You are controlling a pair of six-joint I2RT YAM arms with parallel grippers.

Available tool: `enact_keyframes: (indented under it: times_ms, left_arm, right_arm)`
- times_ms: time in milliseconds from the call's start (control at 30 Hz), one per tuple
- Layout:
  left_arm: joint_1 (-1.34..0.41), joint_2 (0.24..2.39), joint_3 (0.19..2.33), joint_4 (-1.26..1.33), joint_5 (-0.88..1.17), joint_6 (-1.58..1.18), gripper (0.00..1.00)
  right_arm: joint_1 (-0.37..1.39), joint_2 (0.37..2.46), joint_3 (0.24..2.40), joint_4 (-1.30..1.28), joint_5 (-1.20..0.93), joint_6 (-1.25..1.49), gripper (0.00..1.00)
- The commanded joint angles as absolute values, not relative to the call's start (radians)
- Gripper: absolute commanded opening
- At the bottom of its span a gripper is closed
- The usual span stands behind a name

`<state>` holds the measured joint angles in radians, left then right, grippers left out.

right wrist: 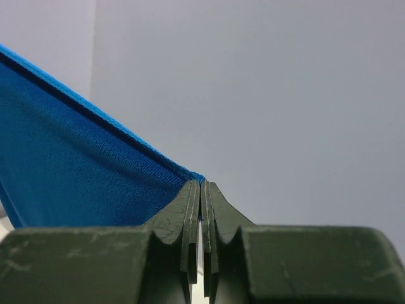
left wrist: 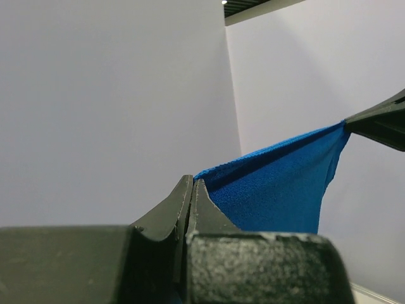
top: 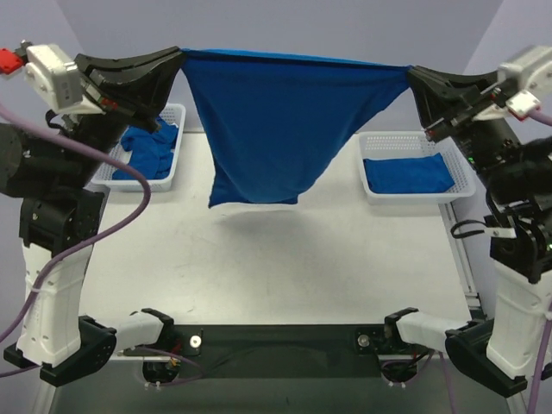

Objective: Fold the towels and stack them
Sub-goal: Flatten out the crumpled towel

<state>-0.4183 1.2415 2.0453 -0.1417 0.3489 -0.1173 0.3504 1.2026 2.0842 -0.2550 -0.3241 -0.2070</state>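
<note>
- In the left mesh basket (top: pixel 178 147) lie crumpled blue towels (top: pixel 148 148).
- The left gripper (top: pixel 178 55), raised, is clamped on one top corner of the stretched towel (top: pixel 276 121).
- The stretched towel hangs taut between both grippers, above the white table (top: pixel 285 259).
- The right gripper (top: pixel 412 74) pinches the other top corner.
- In the right mesh basket (top: pixel 405 138) a folded towel (top: pixel 407 175) lies flat.

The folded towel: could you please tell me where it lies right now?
In the top view, the folded towel lies flat inside the white basket on the table's right side, right of the hanging towel.
</note>
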Motion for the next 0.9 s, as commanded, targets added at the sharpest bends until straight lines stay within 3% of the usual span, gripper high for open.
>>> enact_keyframes:
  times_ms: [0, 333, 567, 700, 867]
  left_arm:
    - [-0.414, 1.169, 2.048, -0.103, 0.383, -0.123, 0.00]
    - [-0.414, 1.157, 1.990, -0.101, 0.377, -0.161, 0.00]
    - [-0.410, 1.212, 1.685, -0.041, 0.223, -0.199, 0.00]
    - [-0.376, 1.337, 1.519, 0.050, 0.143, -0.212, 0.00]
    - [-0.310, 1.564, 1.534, 0.153, 0.089, -0.238, 0.00]
  right_arm:
    - [0.345, 1.157, 2.123, -0.184, -0.365, -0.203, 0.00]
    - [0.345, 1.187, 2.148, -0.156, -0.399, -0.149, 0.00]
    - [0.336, 1.267, 1.968, -0.161, -0.310, -0.138, 0.00]
    - [0.305, 1.409, 1.833, -0.141, -0.262, -0.129, 0.00]
    - [0.290, 1.676, 1.857, -0.081, -0.213, -0.141, 0.00]
